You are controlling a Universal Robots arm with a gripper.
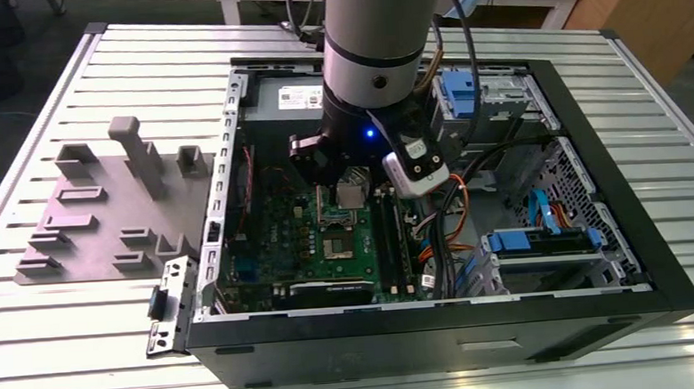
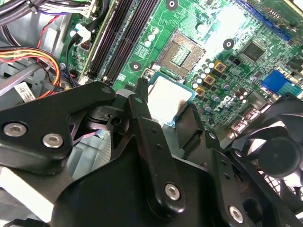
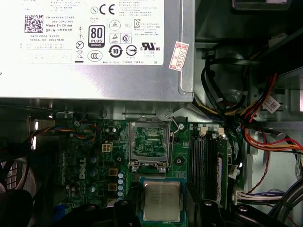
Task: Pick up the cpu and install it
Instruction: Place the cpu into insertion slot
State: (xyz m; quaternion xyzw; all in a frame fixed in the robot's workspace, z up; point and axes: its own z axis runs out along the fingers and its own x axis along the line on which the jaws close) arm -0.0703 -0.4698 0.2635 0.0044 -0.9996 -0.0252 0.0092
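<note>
Cpu (image 3: 162,201) is being gripped between the jaws of the gripper (image 2: 166,113). It is being held just at 6 o'clock of the open socket (image 3: 149,145) in the first wrist view.

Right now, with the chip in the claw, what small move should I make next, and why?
Probably shift the claw across toward the open square CPU socket. The small square silver-topped chip sits between its fingers, beside the socket rather than over it, so lowering here would likely miss.

Probably lab: slatted aluminium bench (image 1: 94,350)
</note>
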